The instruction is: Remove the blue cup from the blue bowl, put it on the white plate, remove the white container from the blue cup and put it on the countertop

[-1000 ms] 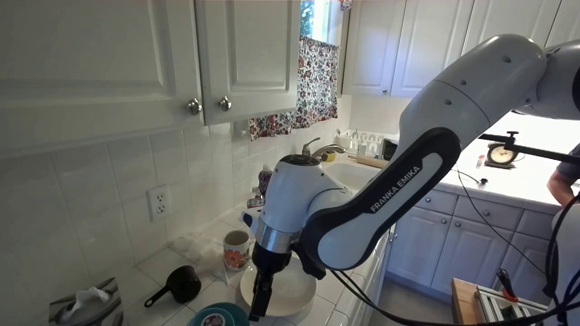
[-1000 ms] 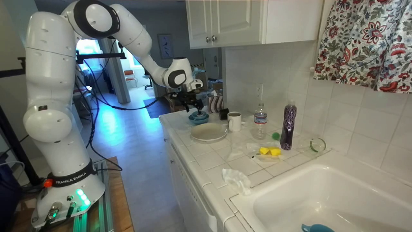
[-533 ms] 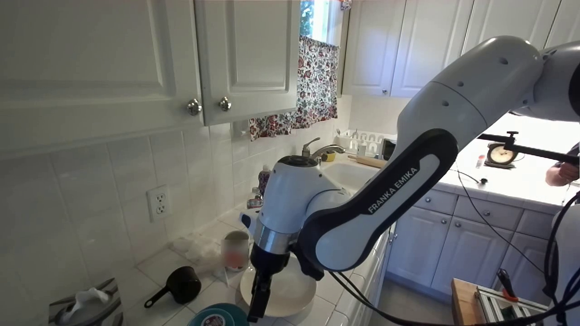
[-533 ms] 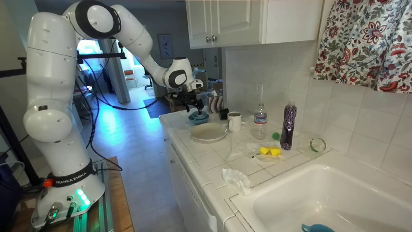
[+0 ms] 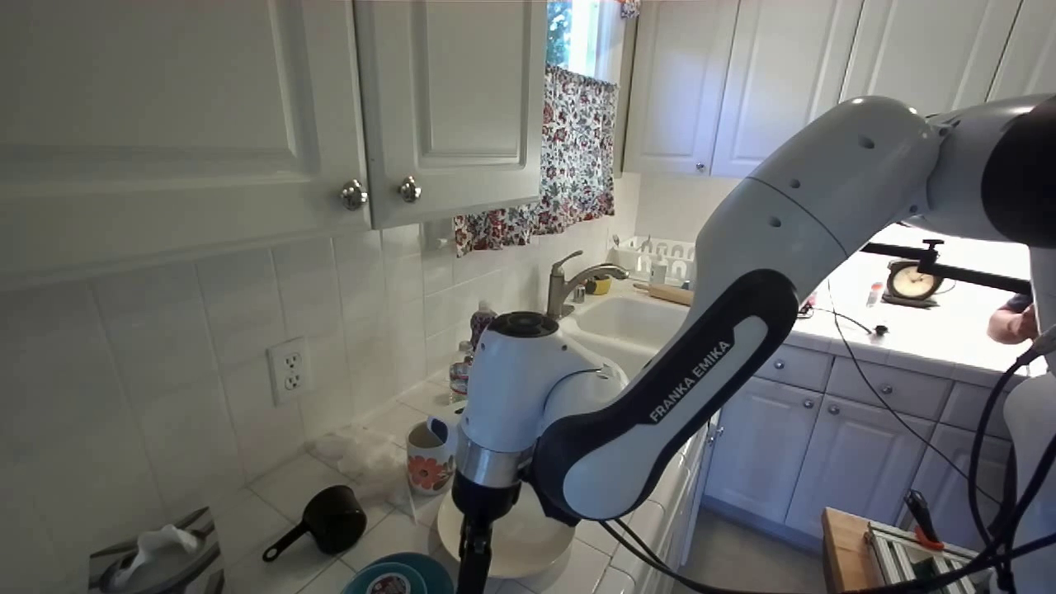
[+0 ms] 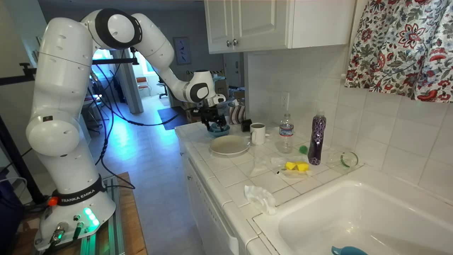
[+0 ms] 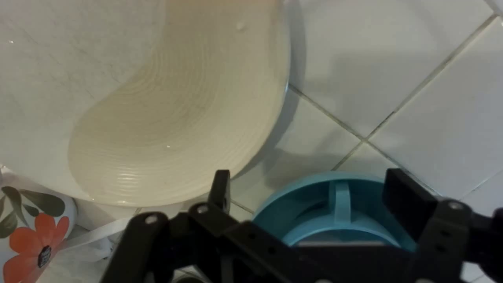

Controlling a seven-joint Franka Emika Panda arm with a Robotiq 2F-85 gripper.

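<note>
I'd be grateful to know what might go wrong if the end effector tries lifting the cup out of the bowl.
The open end effector may pinch the bowl too, since the cup sits inside it. The container inside the cup could tip during a lift. The plate lies close beside the bowl in the wrist view, so a sideways slip might knock it.

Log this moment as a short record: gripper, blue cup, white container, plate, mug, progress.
gripper: open, jaws apart at the nested dishes; contact unclear
blue cup: inside the blue bowl
white container: in the blue cup, cut off by the picture's lower edge
white plate: on the countertop, beside the bowl
flowered mug: upright, near the plate
progress: cup not yet on plate
</note>
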